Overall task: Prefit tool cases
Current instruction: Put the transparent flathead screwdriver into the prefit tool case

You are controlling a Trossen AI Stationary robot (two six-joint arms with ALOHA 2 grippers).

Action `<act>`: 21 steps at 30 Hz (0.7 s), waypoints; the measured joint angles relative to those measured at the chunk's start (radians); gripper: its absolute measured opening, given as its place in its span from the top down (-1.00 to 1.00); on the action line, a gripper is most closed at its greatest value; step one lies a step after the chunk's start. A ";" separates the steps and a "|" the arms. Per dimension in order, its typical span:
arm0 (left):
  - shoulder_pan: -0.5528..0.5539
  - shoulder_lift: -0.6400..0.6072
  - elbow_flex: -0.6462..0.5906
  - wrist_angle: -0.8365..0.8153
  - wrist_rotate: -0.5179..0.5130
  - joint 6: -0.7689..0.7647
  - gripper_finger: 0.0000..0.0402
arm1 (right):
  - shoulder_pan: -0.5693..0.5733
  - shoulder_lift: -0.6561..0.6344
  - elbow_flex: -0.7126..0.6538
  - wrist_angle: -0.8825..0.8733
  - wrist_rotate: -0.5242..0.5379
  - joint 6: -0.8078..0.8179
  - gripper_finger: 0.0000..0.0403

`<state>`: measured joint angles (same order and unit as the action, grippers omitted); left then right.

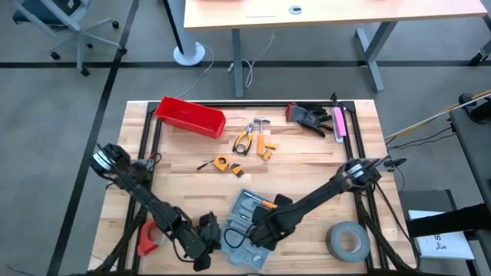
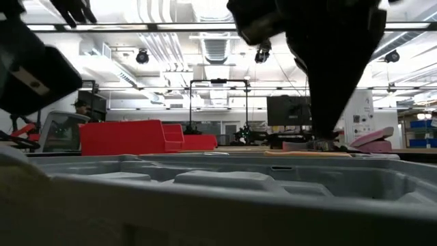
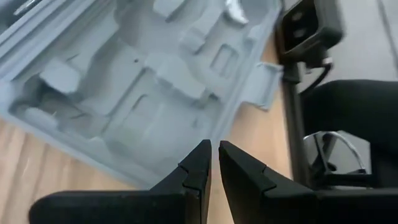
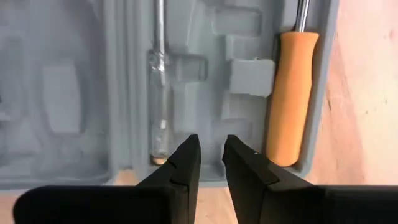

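Right gripper (image 4: pixel 211 155): the two dark fingers stand close together with a narrow gap between them, and nothing is held between the tips.
Under the right gripper: the open tool case (image 4: pixel 124 87), grey, with moulded recesses; the gripper hangs just over its near edge.
Beside the right fingers: a screwdriver with an orange handle (image 4: pixel 289 93) lies in a recess of the case, just to one side of the fingertips; a thin tool with a clear handle (image 4: pixel 159 81) lies in the recess on the other side.
Left gripper (image 3: pixel 214 155): the fingers are almost together, only a thin slit between them, holding nothing.
In front of the left gripper: the edge of the same case (image 3: pixel 143 74), with a latch tab (image 3: pixel 264 87) that sticks out over the wooden table (image 3: pixel 37 180).
Where the case is: at the near middle of the table (image 1: pixel 307 165), between the two grippers, with the left gripper (image 1: pixel 209 241) at its left edge and the right gripper (image 1: pixel 257 230) over it.
Farther from the right gripper: a grey tape roll (image 1: pixel 347 239) near the arm, on the right.
Far side of the table: a red bin (image 1: pixel 189 116), pliers and small orange tools (image 1: pixel 253 139), black gloves (image 1: pixel 308 117), a pink tool (image 1: pixel 338 123).
Near the left arm: a red object (image 1: pixel 146 238), partly hidden.
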<state>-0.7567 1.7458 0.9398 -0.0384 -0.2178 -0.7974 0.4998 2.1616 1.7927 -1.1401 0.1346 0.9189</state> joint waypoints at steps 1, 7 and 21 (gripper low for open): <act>0.003 0.003 0.000 -0.009 0.000 -0.002 0.81 | 0.004 -0.003 0.000 0.005 0.003 0.006 0.74; 0.023 0.014 0.000 -0.087 -0.004 -0.017 0.81 | 0.016 -0.030 0.000 0.045 0.034 0.027 0.70; 0.066 0.007 -0.018 -0.196 -0.085 -0.008 0.82 | 0.015 -0.046 0.000 0.138 0.052 0.024 0.70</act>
<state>-0.6909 1.7533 0.9218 -0.2345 -0.3029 -0.8057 0.5152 2.1155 1.7931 -1.0019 0.1867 0.9428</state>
